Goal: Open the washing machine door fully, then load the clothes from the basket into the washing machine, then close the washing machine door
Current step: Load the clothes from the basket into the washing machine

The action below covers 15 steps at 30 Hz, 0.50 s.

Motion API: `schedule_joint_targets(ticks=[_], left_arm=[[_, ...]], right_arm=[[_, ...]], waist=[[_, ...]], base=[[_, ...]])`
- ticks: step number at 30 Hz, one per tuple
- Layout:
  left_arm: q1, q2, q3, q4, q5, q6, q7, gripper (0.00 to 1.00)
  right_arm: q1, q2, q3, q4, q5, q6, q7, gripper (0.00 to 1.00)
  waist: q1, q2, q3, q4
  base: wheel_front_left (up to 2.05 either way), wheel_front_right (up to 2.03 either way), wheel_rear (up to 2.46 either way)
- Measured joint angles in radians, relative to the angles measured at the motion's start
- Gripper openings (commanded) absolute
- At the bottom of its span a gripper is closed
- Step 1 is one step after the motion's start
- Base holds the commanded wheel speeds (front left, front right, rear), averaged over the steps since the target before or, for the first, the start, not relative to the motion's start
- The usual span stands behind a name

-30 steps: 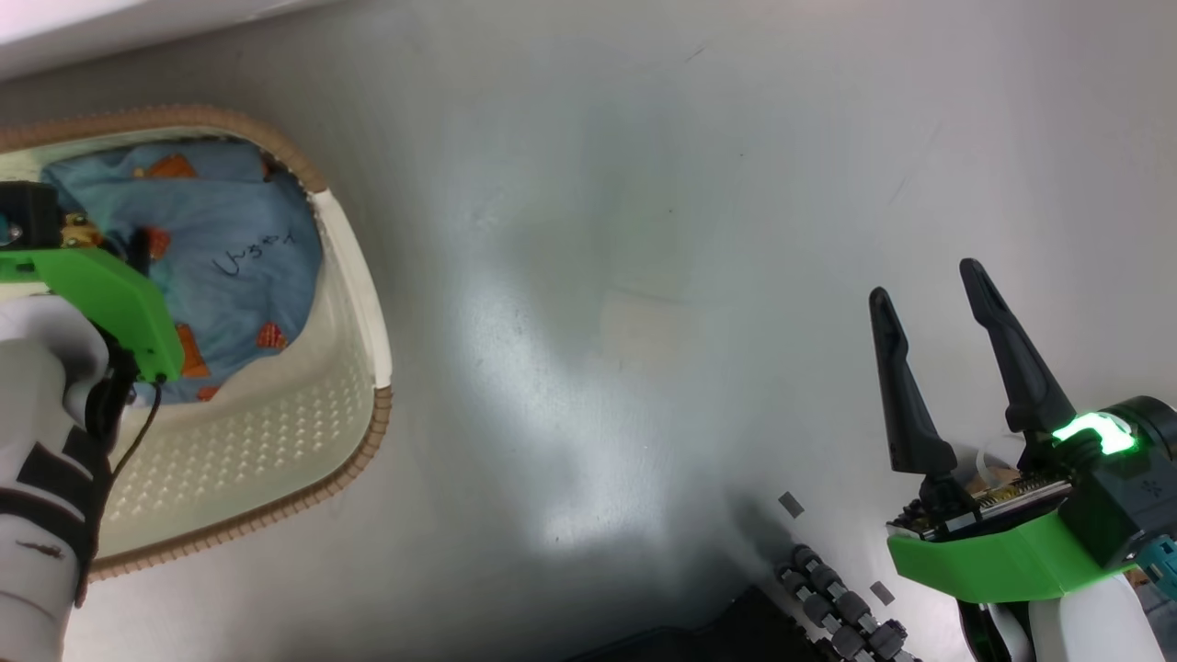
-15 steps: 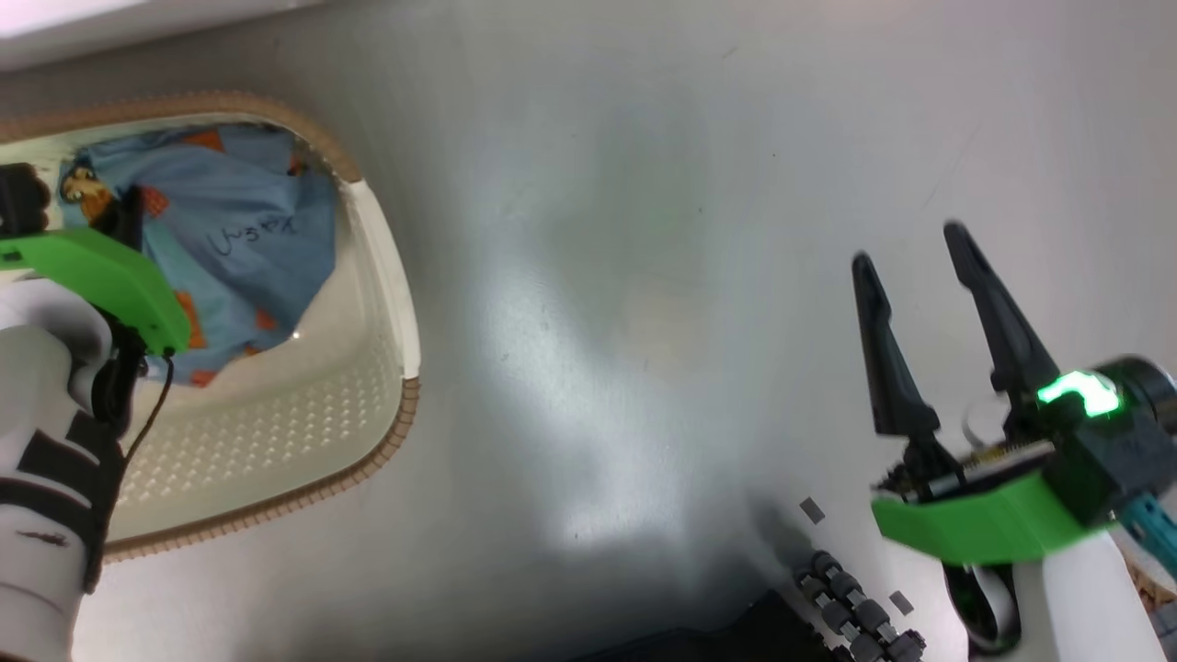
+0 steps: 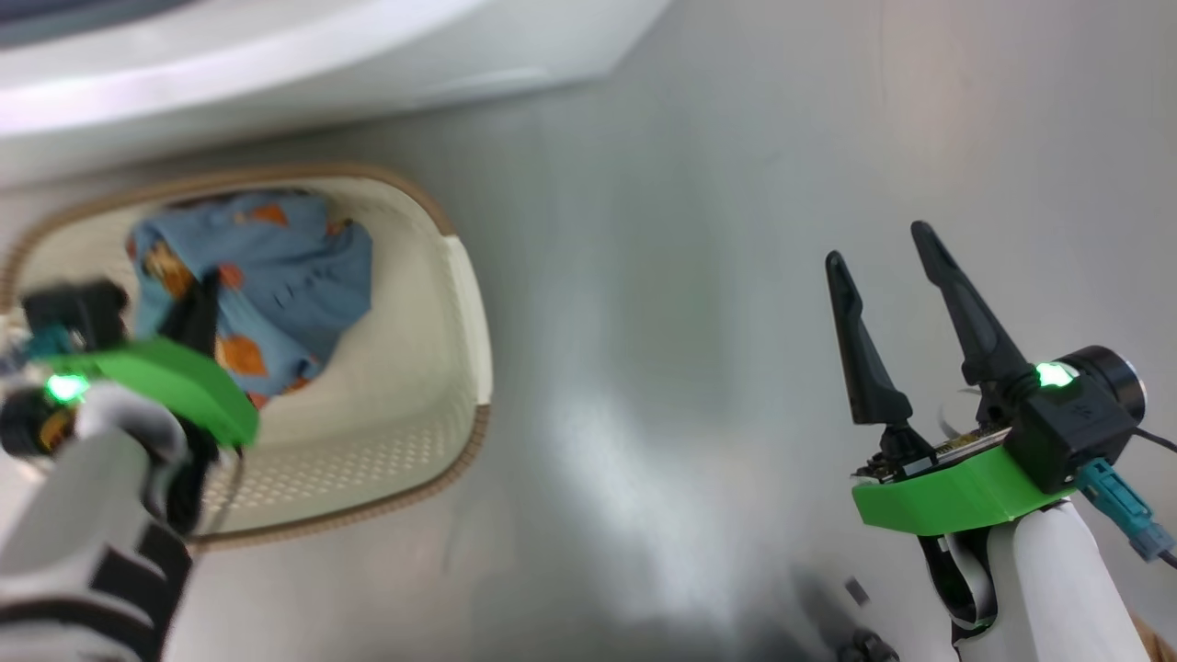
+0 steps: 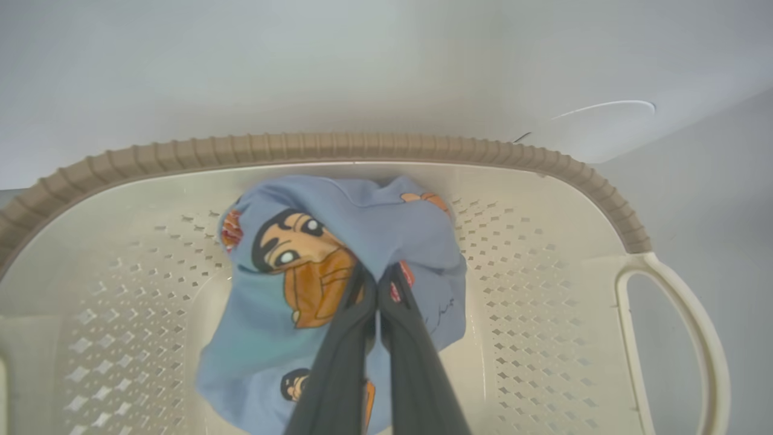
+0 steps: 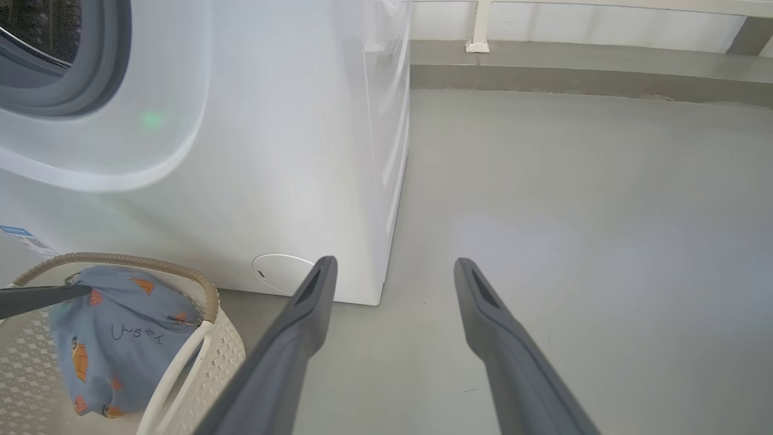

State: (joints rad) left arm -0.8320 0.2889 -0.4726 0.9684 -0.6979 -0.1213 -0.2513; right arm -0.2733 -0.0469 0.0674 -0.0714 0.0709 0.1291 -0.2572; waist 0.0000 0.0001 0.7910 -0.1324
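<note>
Here the left gripper [image 4: 377, 284] is pinched shut on the clothes [image 4: 338, 235], bunched inside the basket [image 4: 543, 254] near its far rim. The drum opening [image 5: 36, 30] of the washing machine [image 5: 272, 151] lies above and beyond that rim. The right gripper [image 3: 875, 242], spread and empty, stands well apart over the floor [image 3: 644, 276].

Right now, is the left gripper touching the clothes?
Touching. The left wrist view shows the left gripper with its jaws shut on a bunched fold of the clothes.
</note>
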Motion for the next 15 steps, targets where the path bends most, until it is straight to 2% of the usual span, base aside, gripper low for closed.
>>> schedule_joint_targets(ticks=[15], left_arm=[[0.407, -0.092, 0.217, -0.297, 0.154, 0.022, 0.0, 0.0]], right_arm=[[0.072, -0.004, 0.008, 0.097, 0.004, 0.0, 0.0, 1.0]], waist=[[0.0, 0.0, -0.288, 0.087]], base=[[0.0, 0.0, 0.0]])
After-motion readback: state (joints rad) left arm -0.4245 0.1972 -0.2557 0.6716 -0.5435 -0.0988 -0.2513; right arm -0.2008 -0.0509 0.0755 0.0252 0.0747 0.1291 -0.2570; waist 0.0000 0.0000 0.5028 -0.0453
